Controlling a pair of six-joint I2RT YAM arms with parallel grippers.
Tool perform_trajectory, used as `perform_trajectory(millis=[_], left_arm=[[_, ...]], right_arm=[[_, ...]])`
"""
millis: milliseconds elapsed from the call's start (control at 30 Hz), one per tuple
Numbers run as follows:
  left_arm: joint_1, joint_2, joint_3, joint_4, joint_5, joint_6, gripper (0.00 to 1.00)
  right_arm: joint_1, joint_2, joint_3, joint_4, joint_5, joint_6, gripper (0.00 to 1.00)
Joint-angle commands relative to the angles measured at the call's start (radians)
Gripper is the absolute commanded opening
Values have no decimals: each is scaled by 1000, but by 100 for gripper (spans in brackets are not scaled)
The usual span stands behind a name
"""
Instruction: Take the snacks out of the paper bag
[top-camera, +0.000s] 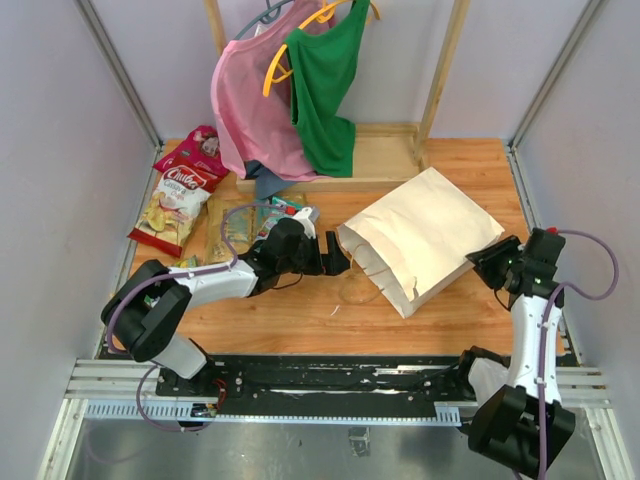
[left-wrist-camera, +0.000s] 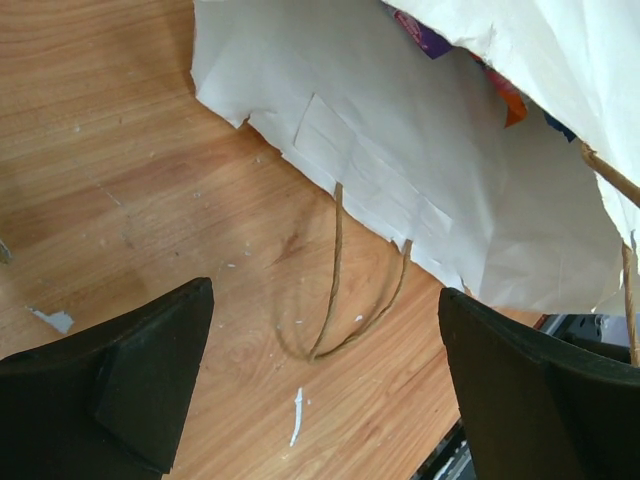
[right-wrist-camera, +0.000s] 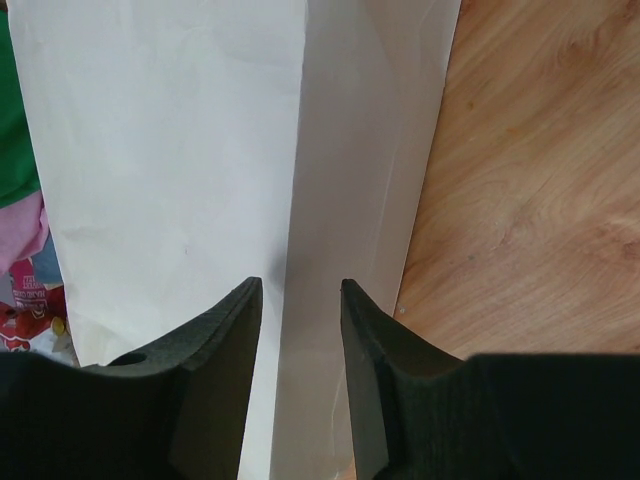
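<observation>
Wooden tabletop (top-camera: 300, 310): stretched low from near-left corner, left tool (top-camera: 338, 258) released wide at paper bag (top-camera: 420, 235) mouth; bent in from near-right corner, right tool (top-camera: 487, 260) narrowed astride bag; cannot tell if grasping.

- Wore glossy white shells along the long links of the left arm (top-camera: 205, 283) and right arm (top-camera: 528, 335), with rounded black housings at every joint.
- Trailed a left lilac cable (top-camera: 118, 318) in a loop beside the shoulder, and a right lilac cable (top-camera: 598, 262) arcing from the wrist.
- Ended in an all-black left pincer (left-wrist-camera: 322, 295) and right pincer (right-wrist-camera: 300, 285), each with two matte, wedge-shaped fingers (left-wrist-camera: 150, 390) narrowing to blunt tips.
- Showed a small round hole (right-wrist-camera: 130, 357) in one right-pincer finger.
- Stood on a white base housing (top-camera: 520, 432) at the right arm's foot.
</observation>
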Motion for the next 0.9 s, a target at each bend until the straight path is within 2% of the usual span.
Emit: perform_trajectory(millis=[0, 167, 300, 467, 633, 767, 867], left_arm=[[-10, -4, -8, 60, 2, -7, 98], [-9, 7, -18, 76, 9, -13, 97], [-10, 16, -21, 79, 13, -14, 97], [-10, 18, -18, 77, 9, -14, 97], [-9, 29, -15, 83, 16, -19, 97], [-9, 40, -15, 92, 25, -21, 97], [-10, 46, -19, 102, 31, -24, 97]], right_arm=[[-15, 17, -8, 51, -14, 7, 39], [-17, 53, -14, 79, -19, 8, 37], [-15, 72, -18, 89, -30, 3, 27], [-15, 62, -19, 87, -17, -4, 23], [-15, 63, -18, 89, -9, -11, 6], [-15, 84, -28, 113, -16, -2, 1], [-15, 91, -32, 137, -18, 12, 1]])
